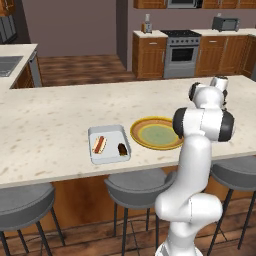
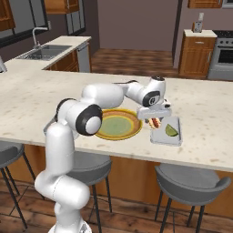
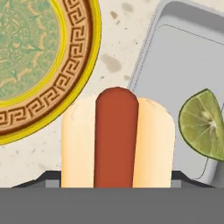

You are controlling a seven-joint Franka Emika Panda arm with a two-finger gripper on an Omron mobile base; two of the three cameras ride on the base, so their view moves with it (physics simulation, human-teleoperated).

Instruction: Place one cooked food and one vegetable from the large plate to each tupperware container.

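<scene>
A pale grey-white tupperware container is sitting on the speckled counter, holding a hot dog on its left side and a small dark food piece toward its right edge. Just beside it to the right, the large plate is lying flat, its right part hidden behind the white arm. Grey stools are standing below the counter edge.

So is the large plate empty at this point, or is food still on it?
Empty: the large plate shows only its bare green centre in both base views. The hot dog is in the gripper, beside the plate's rim.
</scene>
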